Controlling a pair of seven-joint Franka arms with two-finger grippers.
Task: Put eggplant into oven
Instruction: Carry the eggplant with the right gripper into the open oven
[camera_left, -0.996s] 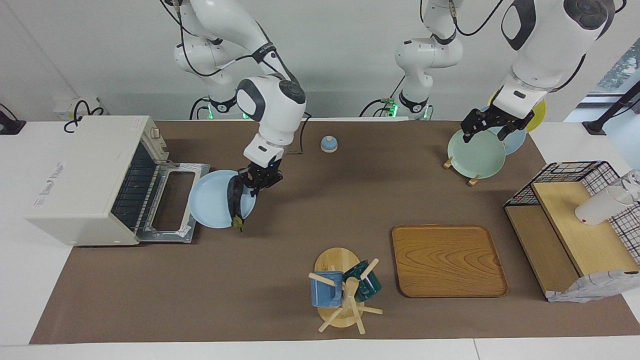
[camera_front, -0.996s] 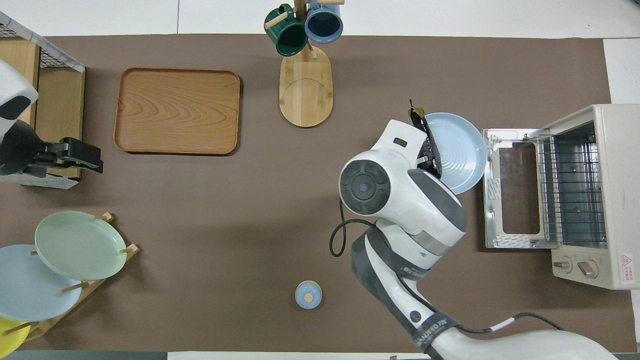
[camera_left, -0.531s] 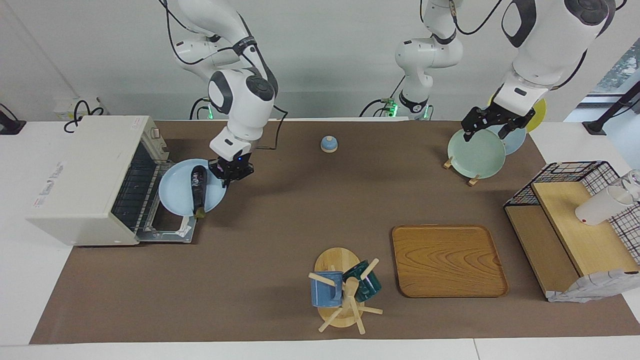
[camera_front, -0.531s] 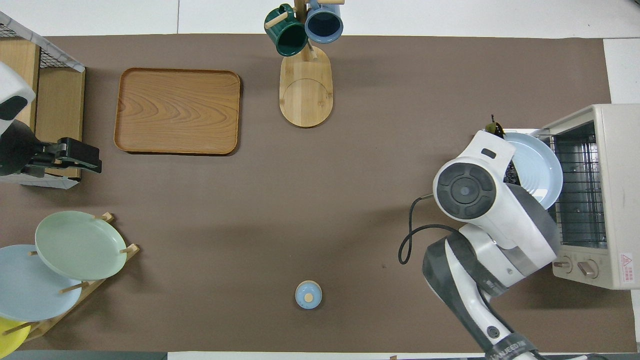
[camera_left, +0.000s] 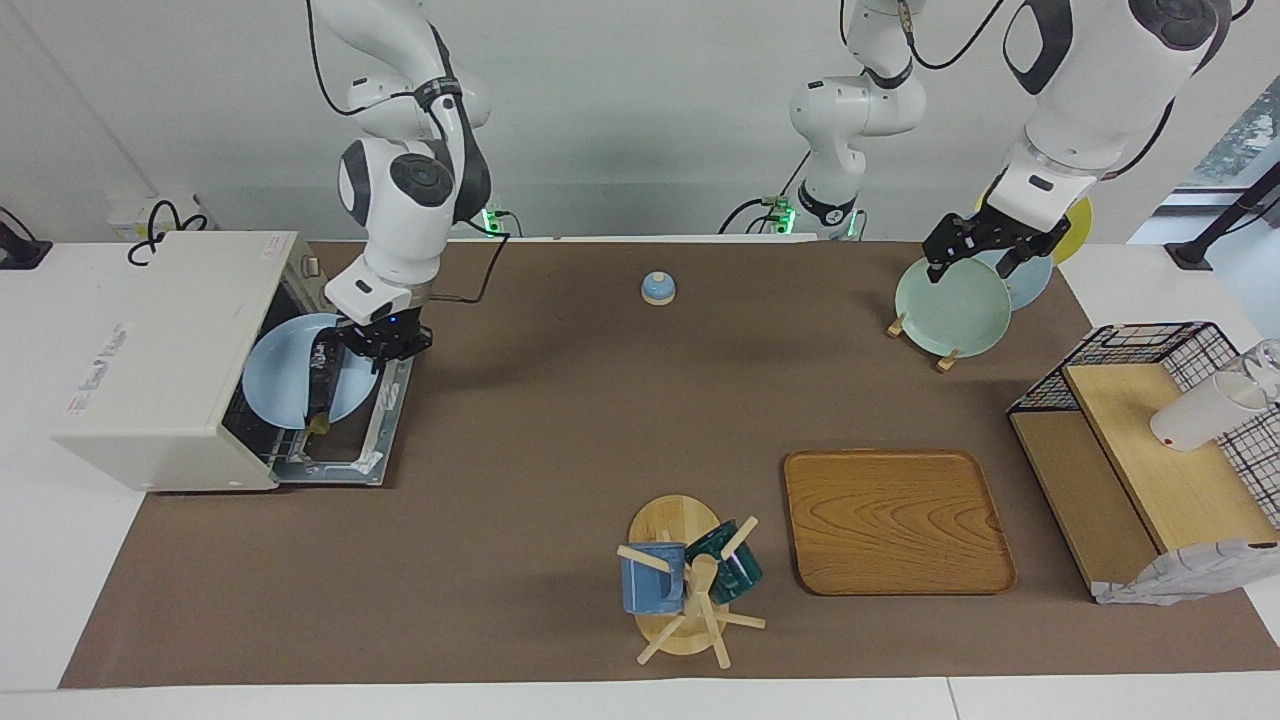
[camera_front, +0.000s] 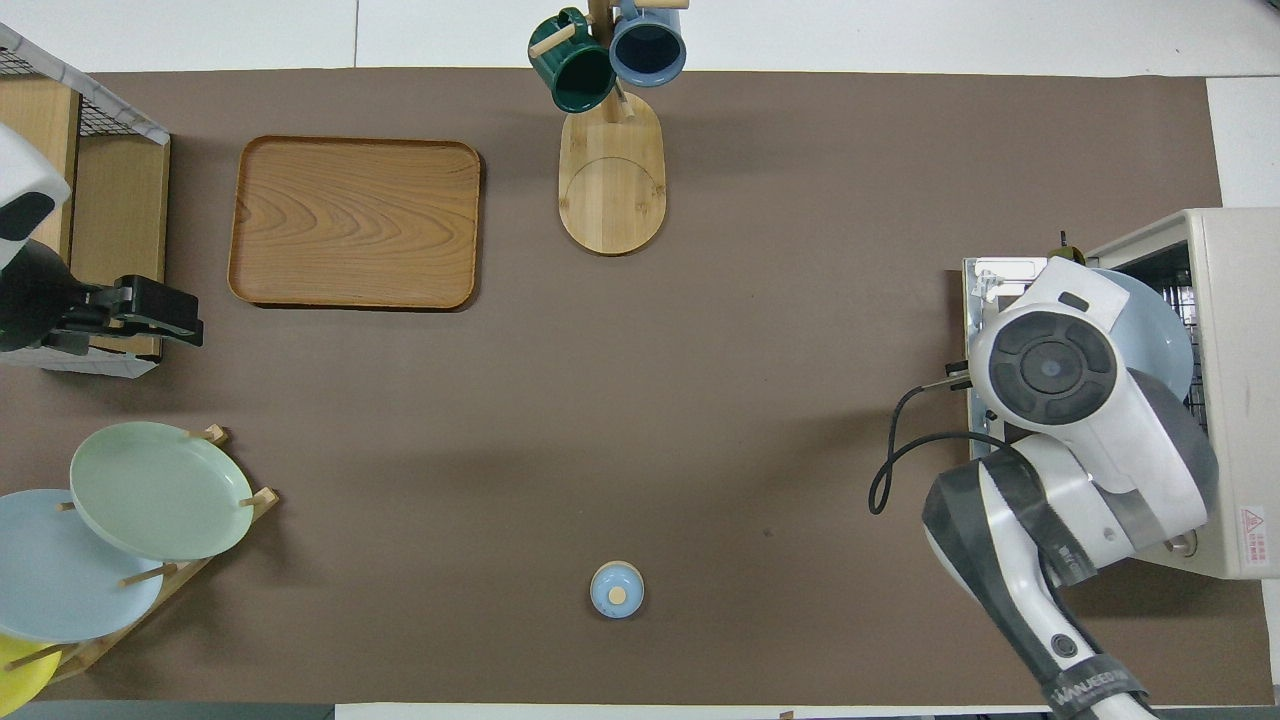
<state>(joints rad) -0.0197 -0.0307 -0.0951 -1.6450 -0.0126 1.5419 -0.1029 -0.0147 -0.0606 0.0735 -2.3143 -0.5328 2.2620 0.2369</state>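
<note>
Dark purple, the eggplant (camera_left: 322, 372) lies on a pale blue plate (camera_left: 278, 385), and you can see that plate partly inside the mouth of the off-white oven (camera_left: 160, 360), over the dropped door (camera_left: 375, 430). The oven sits at the right arm's end of the table (camera_left: 560, 480), near the edge closest to the robots. Your right gripper (camera_left: 378, 343) is pressed together on the plate's rim, over the open door; the eggplant's greenish stem tip points away from the robots. In the overhead view the right arm's wrist hides the gripper and most of the eggplant, so only part of the plate shows there.

Your left gripper (camera_left: 985, 255) hangs just beyond the green plate (camera_left: 950, 308) in the wooden plate stand, at the left arm's end of the table by the edge nearest the robots; its fingers stand spread and hold nothing. That arm waits.

Elsewhere on the brown table cover you have a wooden tray (camera_left: 895, 520) and a mug tree (camera_left: 690, 585) with a blue and a green mug, both toward the edge farthest from the robots, a small blue bell-shaped knob (camera_left: 657, 288) near the robots' edge, and a black wire-and-wood rack (camera_left: 1150, 440) at the left arm's end.
</note>
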